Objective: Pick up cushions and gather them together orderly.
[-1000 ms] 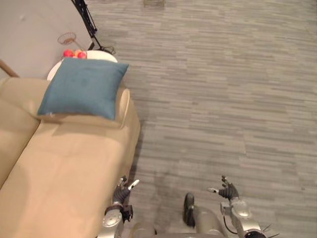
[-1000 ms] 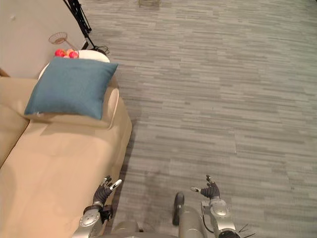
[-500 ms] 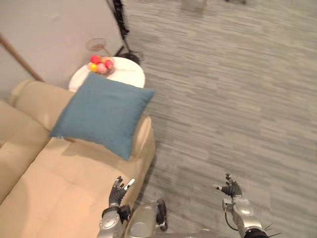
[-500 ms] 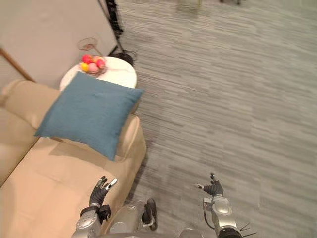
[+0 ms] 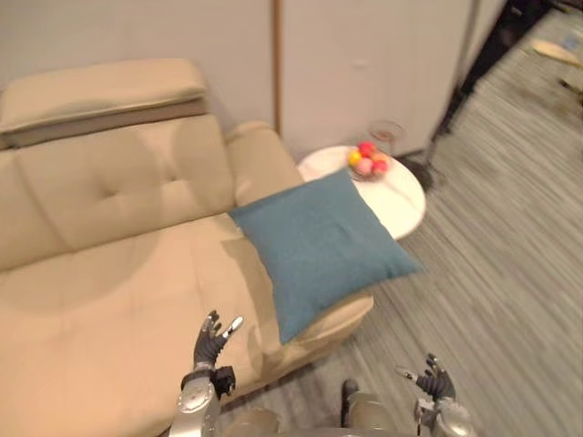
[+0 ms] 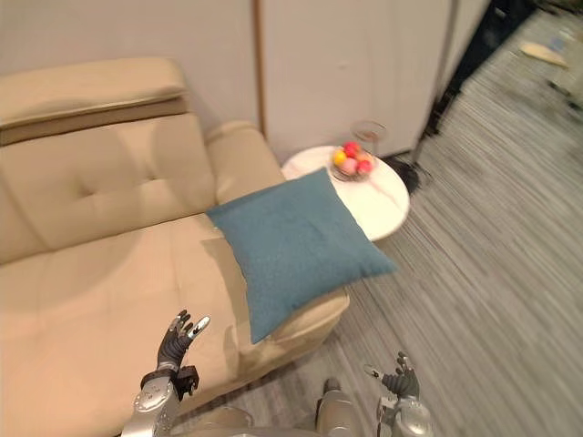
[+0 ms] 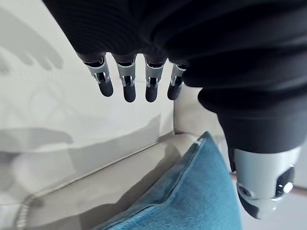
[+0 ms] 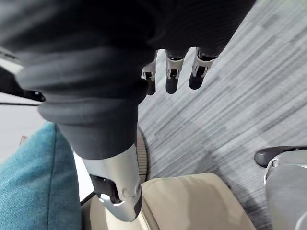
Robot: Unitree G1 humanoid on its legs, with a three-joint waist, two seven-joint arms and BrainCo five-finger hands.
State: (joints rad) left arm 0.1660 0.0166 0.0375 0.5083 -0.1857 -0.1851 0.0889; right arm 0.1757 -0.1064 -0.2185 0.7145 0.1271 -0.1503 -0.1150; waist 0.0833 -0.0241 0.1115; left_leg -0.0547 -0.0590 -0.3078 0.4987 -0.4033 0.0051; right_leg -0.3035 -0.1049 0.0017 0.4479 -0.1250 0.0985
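Holds left hand (image 5: 211,341) spread and empty above the sofa (image 5: 100,273) seat, seemingly poised to reach the blue cushion (image 5: 323,246) lying tilted across the sofa's armrest, with right hand (image 5: 430,382) relaxed, empty, beyond the sofa's front corner.

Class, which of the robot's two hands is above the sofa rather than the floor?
The left hand, open over the beige sofa seat beside the blue cushion; the right hand, also open, is over the grey floor.
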